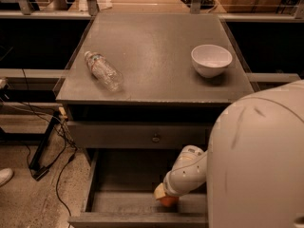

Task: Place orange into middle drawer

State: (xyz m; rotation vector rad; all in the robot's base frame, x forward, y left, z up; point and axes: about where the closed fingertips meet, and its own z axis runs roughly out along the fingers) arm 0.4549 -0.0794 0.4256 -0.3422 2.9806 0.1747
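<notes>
The orange shows as a small orange patch low inside the open middle drawer, near its front wall and right of centre. My gripper is down in the drawer, right on top of the orange, at the end of the white wrist. The wrist covers most of the gripper and the upper part of the orange. I cannot tell whether the orange rests on the drawer floor.
Above the open drawer is a shut grey drawer front with a small round knob. On the cabinet top lie a clear plastic bottle on its side and a white bowl. My white body fills the lower right. Cables lie on the floor at left.
</notes>
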